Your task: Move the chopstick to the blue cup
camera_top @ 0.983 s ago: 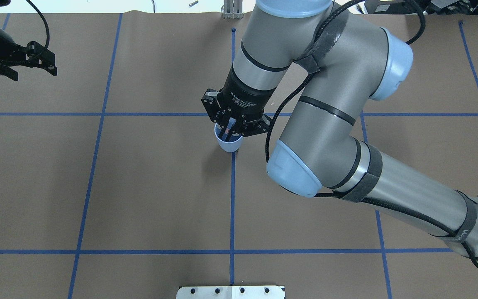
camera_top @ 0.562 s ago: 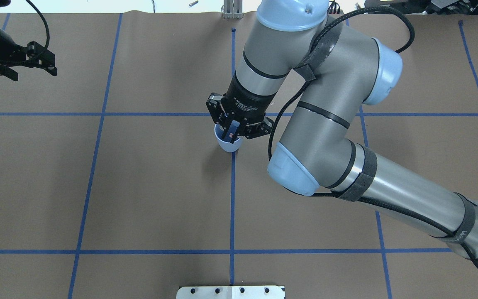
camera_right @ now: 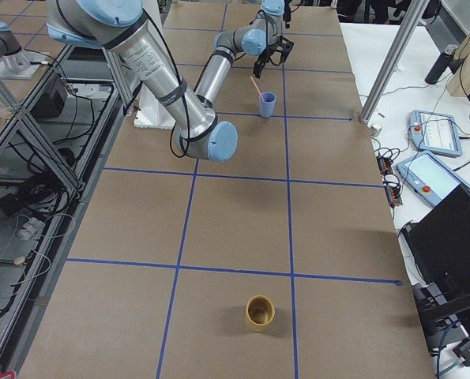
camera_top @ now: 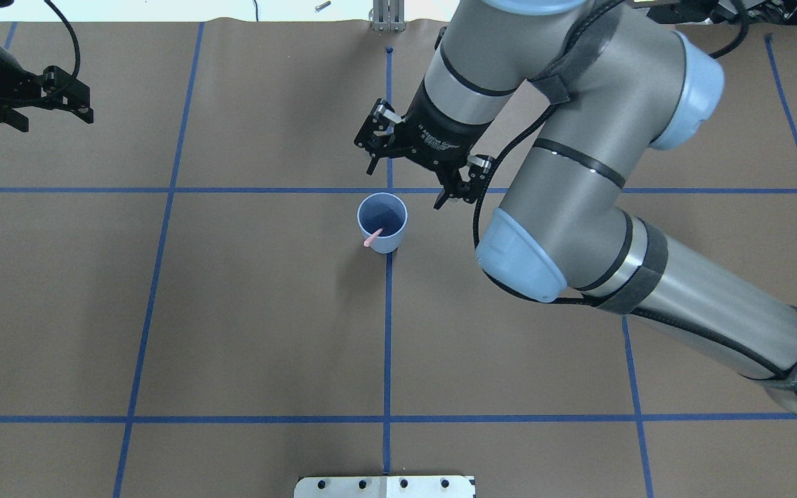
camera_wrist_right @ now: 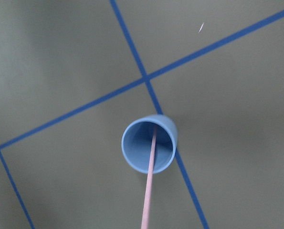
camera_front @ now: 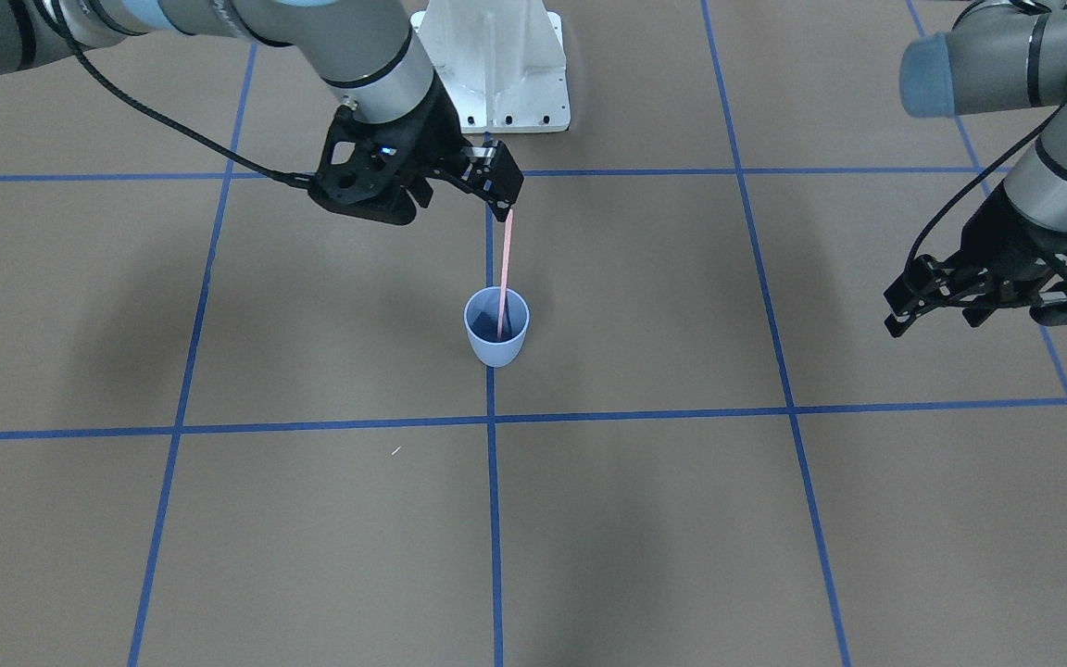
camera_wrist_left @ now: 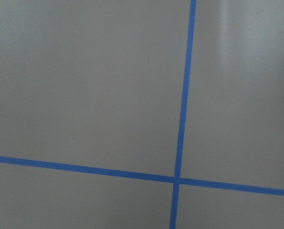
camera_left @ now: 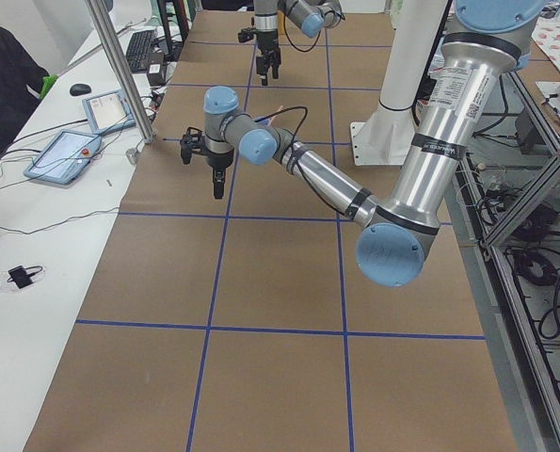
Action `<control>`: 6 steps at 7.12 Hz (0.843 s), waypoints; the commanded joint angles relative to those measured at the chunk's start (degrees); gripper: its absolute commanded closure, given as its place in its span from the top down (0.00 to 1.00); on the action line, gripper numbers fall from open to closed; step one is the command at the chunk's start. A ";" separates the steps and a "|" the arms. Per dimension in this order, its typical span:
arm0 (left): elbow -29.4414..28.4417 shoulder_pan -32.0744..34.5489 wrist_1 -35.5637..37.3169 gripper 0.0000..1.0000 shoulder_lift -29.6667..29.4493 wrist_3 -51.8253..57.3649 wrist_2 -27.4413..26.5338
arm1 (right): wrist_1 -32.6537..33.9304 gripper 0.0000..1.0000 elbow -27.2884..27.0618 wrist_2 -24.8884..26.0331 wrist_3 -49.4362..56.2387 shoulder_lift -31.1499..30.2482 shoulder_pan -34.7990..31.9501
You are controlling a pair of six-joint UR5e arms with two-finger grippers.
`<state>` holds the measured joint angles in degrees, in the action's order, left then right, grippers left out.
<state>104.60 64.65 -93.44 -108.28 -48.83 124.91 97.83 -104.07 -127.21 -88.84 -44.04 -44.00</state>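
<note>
Chopstick (camera_top: pixel 373 239) in blue cup (camera_top: pixel 393 242), seemingly clear of right gripper (camera_top: pixel 405 185)

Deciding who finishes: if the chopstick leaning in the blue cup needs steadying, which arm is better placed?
Right. The right gripper hovers open just beyond the blue cup that holds the chopstick. The left gripper is far off to the side.

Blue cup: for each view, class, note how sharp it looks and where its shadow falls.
Overhead exterior: the blue cup is crisp, with a soft shadow toward the view's lower left. Right wrist-mounted: slightly soft edges, no distinct shadow. Exterior right: small, detail lost.
</note>
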 commanded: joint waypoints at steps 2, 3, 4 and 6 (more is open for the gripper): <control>1.56 1.70 0.10 0.98 1.31 0.31 2.44 | 0.44 1.00 -7.98 0.30 19.10 -16.45 -15.36; 2.70 3.62 0.54 0.98 3.06 5.36 3.22 | 0.44 1.00 -7.81 -0.31 33.67 -22.69 -19.85; 2.37 6.86 0.28 0.98 6.82 11.76 7.24 | 0.44 1.00 -7.38 -0.58 48.00 -28.93 -24.68; -1.55 13.97 0.28 0.98 12.55 30.11 7.10 | 0.52 1.00 -2.83 -3.98 74.29 -37.74 -34.35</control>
<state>105.90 74.22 -93.14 -99.06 -29.35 131.59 98.32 -109.77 -128.65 -31.33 -76.08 -72.29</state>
